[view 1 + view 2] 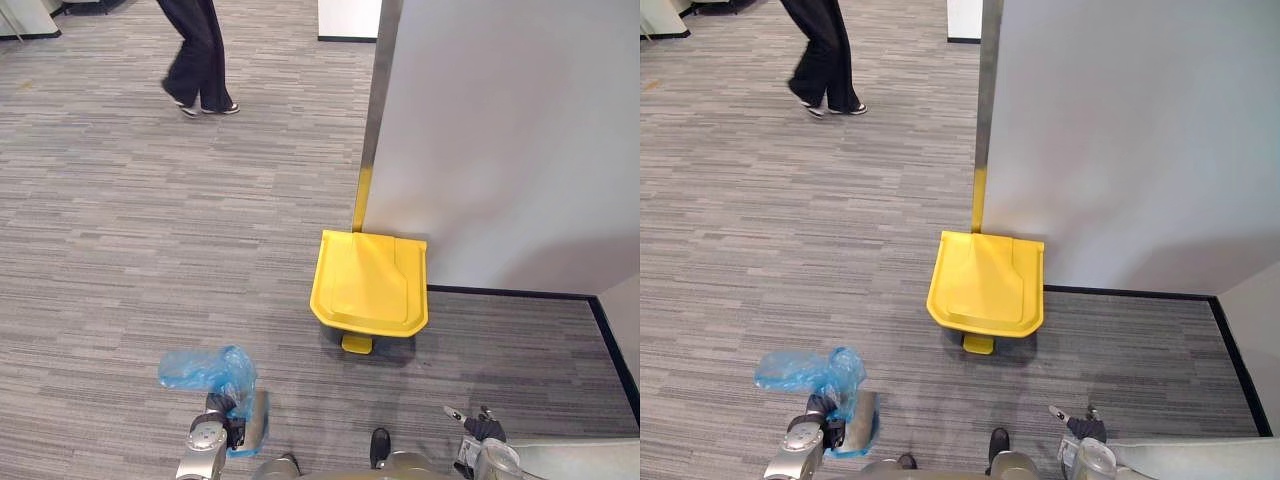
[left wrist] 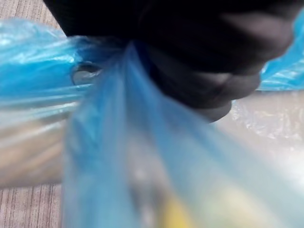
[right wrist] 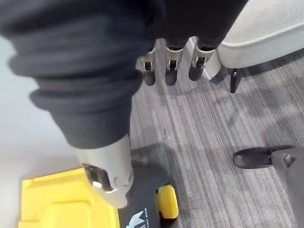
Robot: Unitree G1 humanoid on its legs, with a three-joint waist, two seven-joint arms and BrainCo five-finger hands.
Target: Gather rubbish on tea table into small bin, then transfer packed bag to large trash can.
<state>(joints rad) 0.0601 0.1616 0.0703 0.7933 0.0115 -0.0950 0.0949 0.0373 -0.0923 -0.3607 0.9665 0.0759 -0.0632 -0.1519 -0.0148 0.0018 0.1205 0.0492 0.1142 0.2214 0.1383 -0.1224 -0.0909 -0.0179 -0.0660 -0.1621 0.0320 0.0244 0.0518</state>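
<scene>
Indoors, on a grey carpet floor, the left hand [image 1: 222, 412] is closed round the gathered neck of one blue bag [image 1: 205, 370], held clear of the floor. The bag's loose top flares out past the fist, away from the robot, and its filled part hangs down beside the wrist, so the long axis runs roughly up and down. The left wrist view shows something yellow inside it. One yellow bin [image 1: 368, 280], lid closed and pedal [image 1: 356, 344] facing the robot, stands at the foot of a grey wall [image 1: 500, 140], well apart from the bag. The right hand [image 3: 171, 66] hangs empty with its fingers relaxed and straight. One person [image 1: 198, 60] walks at the floor's far edge.
</scene>
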